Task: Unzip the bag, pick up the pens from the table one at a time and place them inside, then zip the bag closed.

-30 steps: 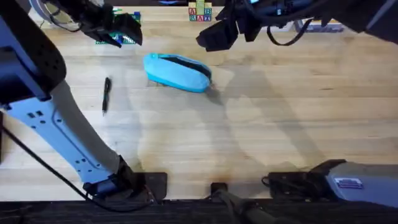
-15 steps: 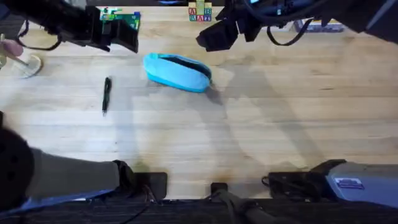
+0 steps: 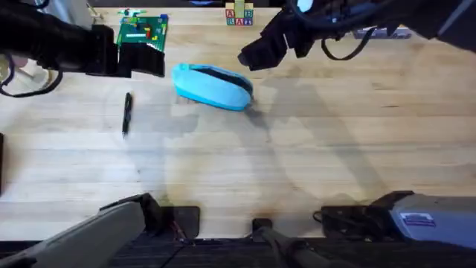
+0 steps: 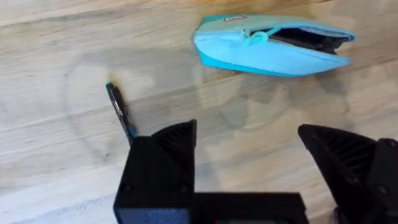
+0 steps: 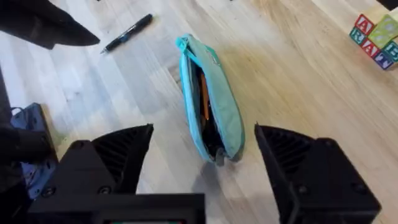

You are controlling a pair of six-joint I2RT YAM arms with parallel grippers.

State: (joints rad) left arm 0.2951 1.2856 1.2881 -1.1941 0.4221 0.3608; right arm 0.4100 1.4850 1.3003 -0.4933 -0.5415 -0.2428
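Observation:
The light blue bag (image 3: pixel 213 86) lies on the table (image 3: pixel 297 149) at the back centre, its zipper open along the top, showing dark lining and something orange inside (image 5: pixel 203 93). One black pen (image 3: pixel 127 113) lies to the bag's left, apart from it. My left gripper (image 3: pixel 158 61) hovers open behind the pen and left of the bag; in its wrist view the pen (image 4: pixel 120 112) and the bag (image 4: pixel 273 46) lie beyond its gripper (image 4: pixel 249 155). My right gripper (image 3: pixel 254 53) hangs open just right of the bag and above it, with the bag (image 5: pixel 208 106) beneath its gripper (image 5: pixel 204 134).
A green brick board (image 3: pixel 141 30) sits at the back left behind my left gripper. Alphabet blocks (image 3: pixel 239 15) stand at the back centre. The near half of the table is bare wood.
My left arm has swung away from under the camera and now stretches across the back left, its gripper higher. The right gripper, bag and pen have hardly moved.

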